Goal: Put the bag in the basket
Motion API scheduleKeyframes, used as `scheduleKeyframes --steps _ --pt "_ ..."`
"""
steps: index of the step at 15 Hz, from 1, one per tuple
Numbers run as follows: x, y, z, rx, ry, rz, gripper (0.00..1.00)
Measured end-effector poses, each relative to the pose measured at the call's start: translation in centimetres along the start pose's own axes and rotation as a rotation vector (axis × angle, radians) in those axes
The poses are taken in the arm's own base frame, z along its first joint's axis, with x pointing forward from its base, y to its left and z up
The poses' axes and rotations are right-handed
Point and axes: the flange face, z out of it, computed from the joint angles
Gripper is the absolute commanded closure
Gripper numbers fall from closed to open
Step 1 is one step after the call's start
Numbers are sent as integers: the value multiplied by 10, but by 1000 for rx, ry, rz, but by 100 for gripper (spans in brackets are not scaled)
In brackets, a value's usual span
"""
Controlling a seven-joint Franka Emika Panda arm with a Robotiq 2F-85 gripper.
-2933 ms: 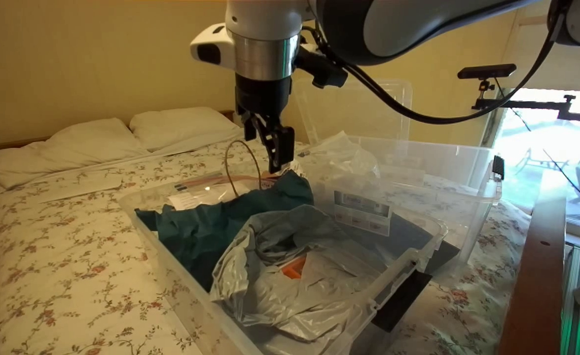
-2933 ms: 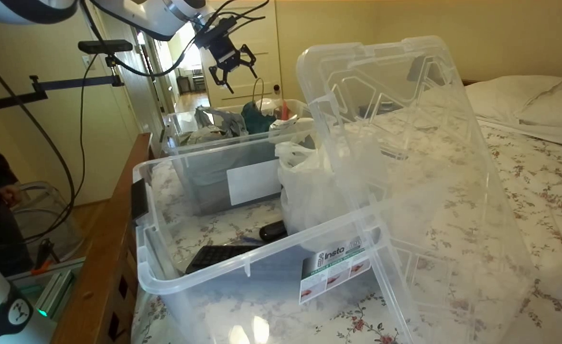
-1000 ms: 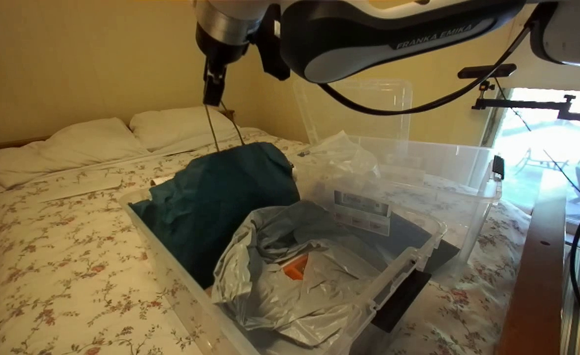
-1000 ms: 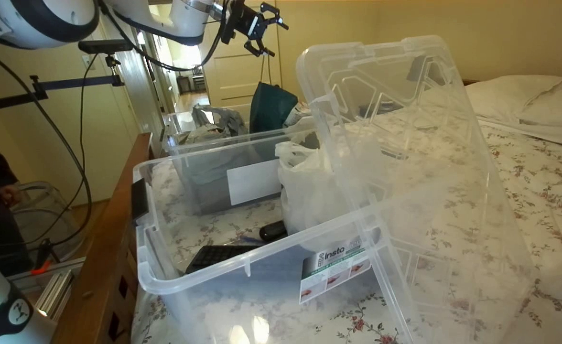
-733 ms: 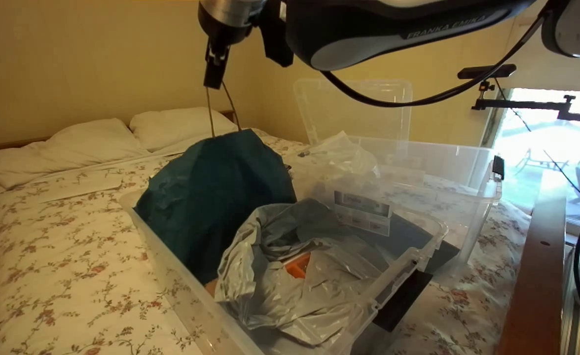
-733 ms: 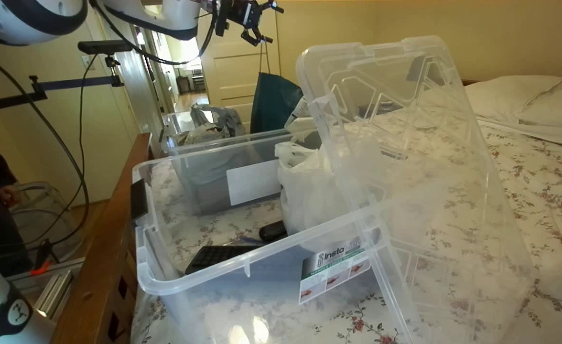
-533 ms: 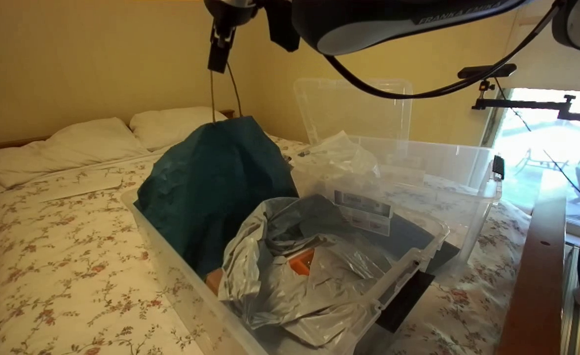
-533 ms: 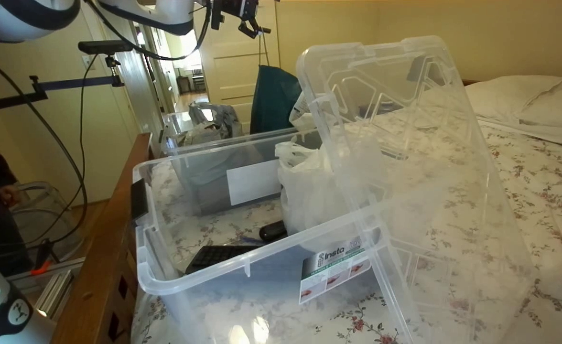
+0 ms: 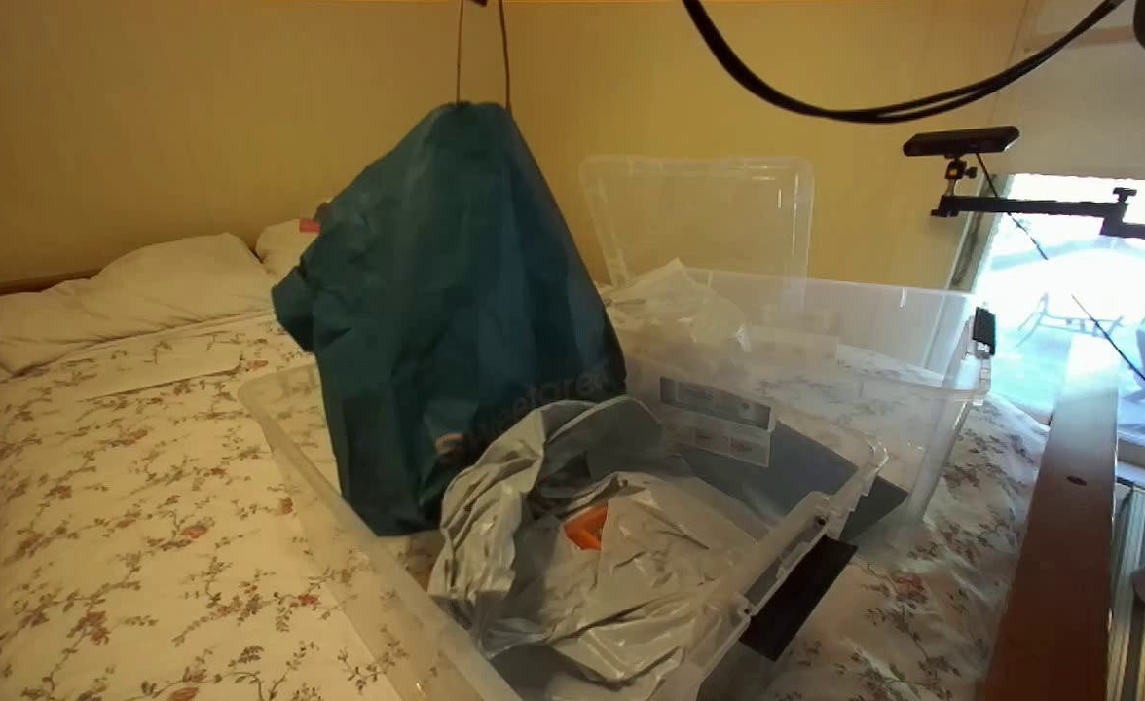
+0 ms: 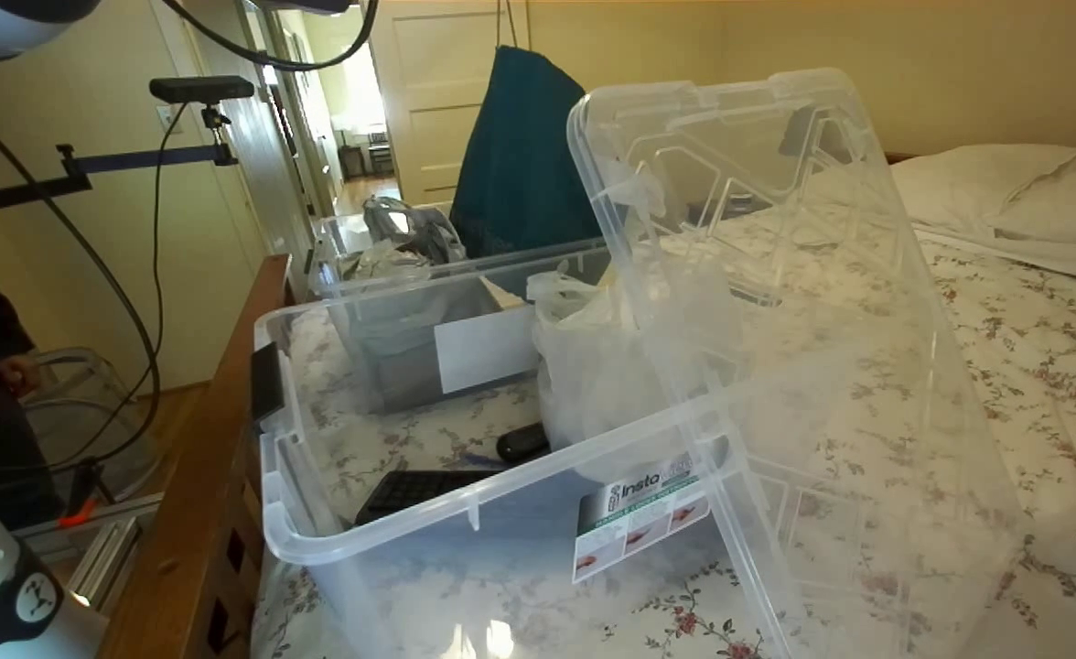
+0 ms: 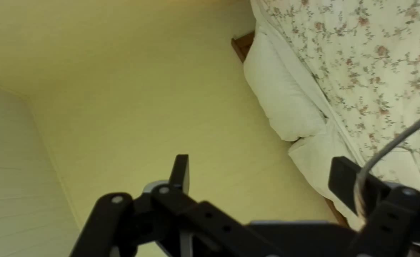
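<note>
The dark teal bag [image 9: 456,282] hangs by its thin cord handle above a clear plastic bin [image 9: 392,565] holding a grey plastic bag. It also shows in an exterior view [image 10: 524,156]; its lower end overlaps the bin there, and I cannot tell whether it is above the rim. In the wrist view my gripper [image 11: 261,171] is open, its fingers wide apart. The handle cord [image 11: 392,146] is looped round the right-hand finger, not pinched. The gripper is out of both exterior views. A second clear bin [image 9: 884,321] stands alongside; it also shows in an exterior view [image 10: 492,480]. No woven basket is in view.
The second bin holds a white plastic bag [image 10: 597,366], a black keyboard [image 10: 419,492] and a black mouse [image 10: 522,443]. Its clear lid [image 10: 776,302] leans upright against it. A wooden bed rail [image 9: 1054,526] and a camera on a metal arm [image 9: 960,142] are at the side.
The bag has been lifted from lying crumpled in the bin to hanging upright by its handle. The gripper has risen out of the exterior views. The grey plastic bag has shifted slightly.
</note>
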Motion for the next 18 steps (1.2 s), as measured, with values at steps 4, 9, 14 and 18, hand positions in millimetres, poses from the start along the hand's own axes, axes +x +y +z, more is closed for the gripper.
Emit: scheduleKeyframes --steps 4,9,14,18 --pt "1 62 -18 -101 -4 75 0" --pt "2 104 -47 -140 8 86 0" --pt "3 123 -70 -141 21 58 0" --pt "-3 152 -87 -152 8 71 0"
